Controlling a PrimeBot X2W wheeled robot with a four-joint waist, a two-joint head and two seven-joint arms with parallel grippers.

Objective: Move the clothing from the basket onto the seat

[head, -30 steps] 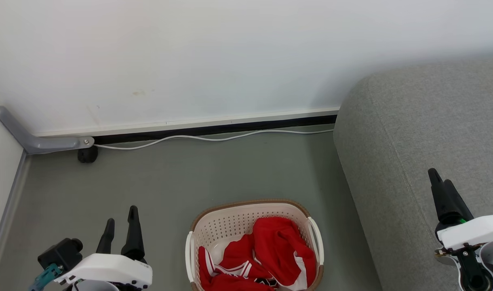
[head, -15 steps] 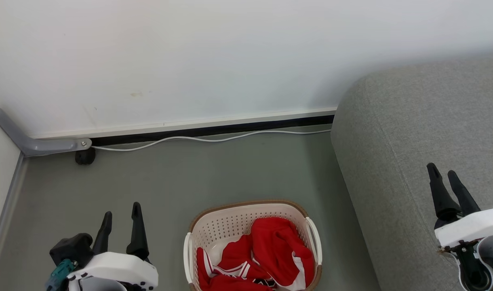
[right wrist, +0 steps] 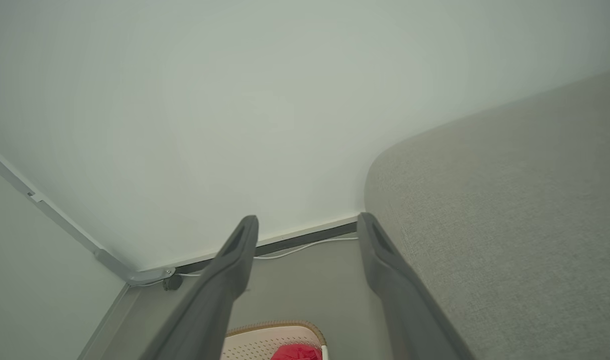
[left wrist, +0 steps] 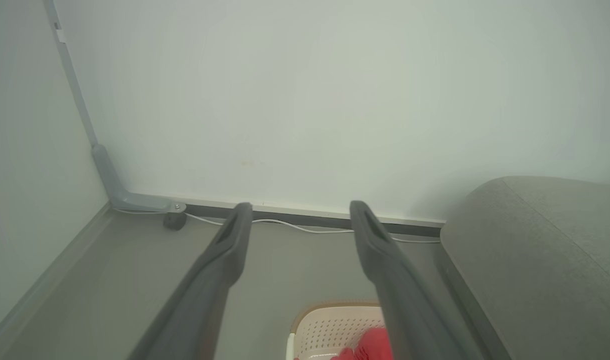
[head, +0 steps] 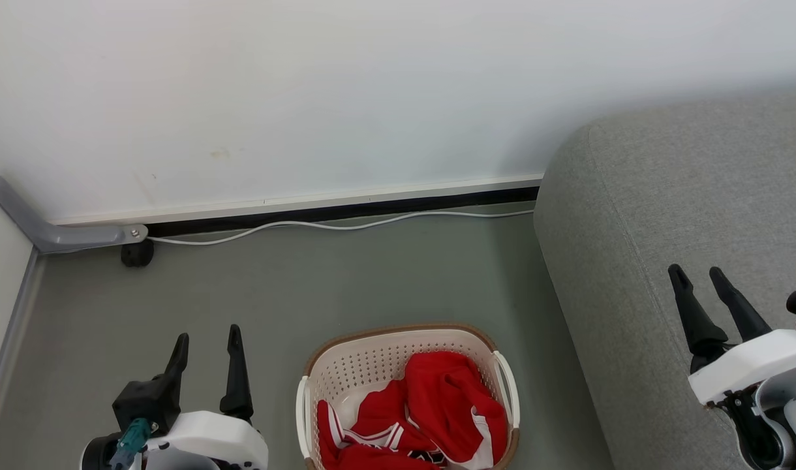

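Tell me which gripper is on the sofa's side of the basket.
The right gripper: it shows against the grey sofa, right of the basket. The left gripper is over the floor on the basket's other side.

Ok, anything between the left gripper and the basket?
No, just bare grey floor between the left gripper and the basket, seen in the head view.

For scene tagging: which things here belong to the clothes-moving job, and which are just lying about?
Job:
- clothing
- basket
- sofa
- left end effector, open
- right end effector, open

Lying about:
- white cable along the wall
- grey bracket in the corner
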